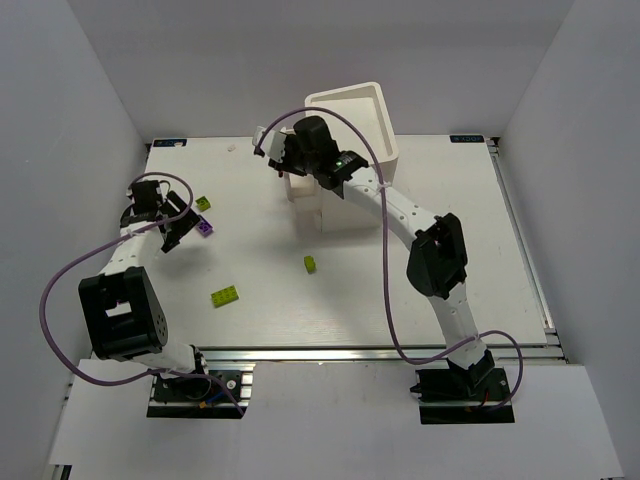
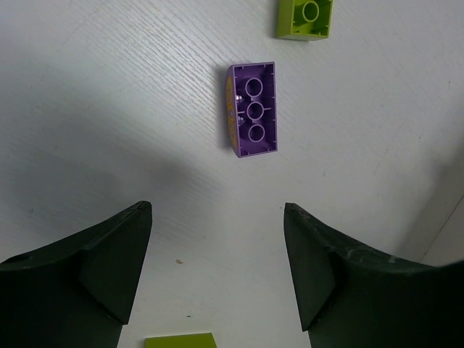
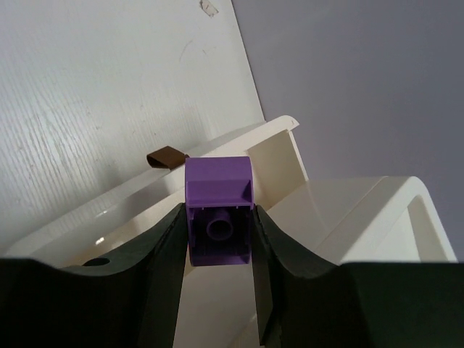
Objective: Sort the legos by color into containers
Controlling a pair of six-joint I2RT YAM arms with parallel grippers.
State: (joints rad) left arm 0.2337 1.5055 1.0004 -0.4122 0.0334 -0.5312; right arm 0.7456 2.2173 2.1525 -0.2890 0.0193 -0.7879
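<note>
My right gripper (image 1: 285, 160) is shut on a small purple lego (image 3: 217, 206), hollow underside facing the camera, and holds it over an open white drawer (image 3: 94, 221) with a dark brown knob (image 3: 167, 157) at the front of the white cabinet (image 1: 385, 120). My left gripper (image 1: 180, 228) is open and empty above the table; a purple lego (image 2: 254, 109) lies upside down just ahead of its jaws and also shows in the top view (image 1: 205, 228). A lime lego (image 2: 304, 18) lies beyond it. Another lime piece (image 2: 180, 341) shows at the bottom edge.
One more lime lego lies mid-table: a small one (image 1: 311, 264). Pulled-out drawers (image 1: 335, 215) stick out in front of the cabinet. Grey walls close in the table (image 1: 500, 250) on the left, back and right.
</note>
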